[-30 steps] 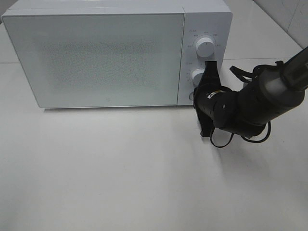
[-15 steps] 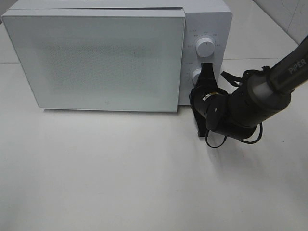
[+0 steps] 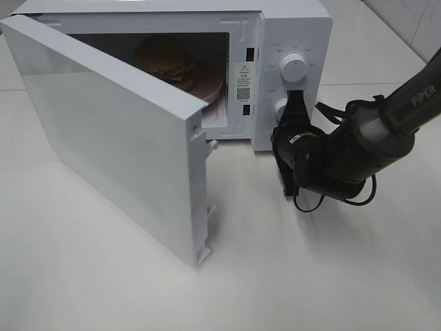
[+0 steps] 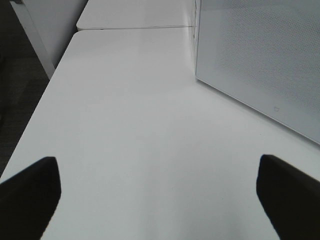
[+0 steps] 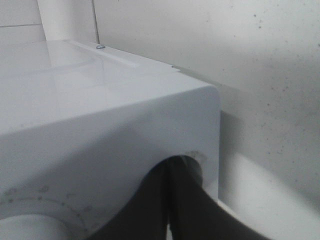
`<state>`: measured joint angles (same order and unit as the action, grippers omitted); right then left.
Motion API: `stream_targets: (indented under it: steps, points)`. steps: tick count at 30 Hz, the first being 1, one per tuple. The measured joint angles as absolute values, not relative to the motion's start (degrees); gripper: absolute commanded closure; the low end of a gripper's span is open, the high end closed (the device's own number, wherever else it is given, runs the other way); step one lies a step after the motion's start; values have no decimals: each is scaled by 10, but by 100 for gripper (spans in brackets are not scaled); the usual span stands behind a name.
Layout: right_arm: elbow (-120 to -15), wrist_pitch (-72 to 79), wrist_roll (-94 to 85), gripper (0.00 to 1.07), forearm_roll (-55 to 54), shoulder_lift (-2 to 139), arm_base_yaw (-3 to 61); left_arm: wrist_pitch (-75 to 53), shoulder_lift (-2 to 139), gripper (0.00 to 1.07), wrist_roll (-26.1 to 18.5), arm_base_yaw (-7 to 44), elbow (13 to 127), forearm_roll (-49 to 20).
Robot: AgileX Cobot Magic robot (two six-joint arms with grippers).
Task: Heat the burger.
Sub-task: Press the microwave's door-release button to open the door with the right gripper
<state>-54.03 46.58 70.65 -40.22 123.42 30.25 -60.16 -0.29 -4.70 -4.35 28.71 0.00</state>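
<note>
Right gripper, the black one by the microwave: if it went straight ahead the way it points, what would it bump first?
The microwave's control panel. The right gripper, shut, aims at it just beside the lower knob; its tips look right against the panel, though contact is hard to confirm.

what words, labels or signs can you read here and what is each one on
"PIPER": on the right arm.
Sticker on the microwave front frame, beside the cavity: a warning triangle and a code square, print too small to read.
Marks around the upper knob: too small to read.
Small mark low on the door: too small to read.
</note>
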Motion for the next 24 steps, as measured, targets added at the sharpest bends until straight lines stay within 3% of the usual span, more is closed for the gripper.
stream_targets:
  steps: [24]
  points:
    - [-529, 485, 706, 107, -398, 1231, 312, -602, -3, 7, -47, -44, 287, 0]
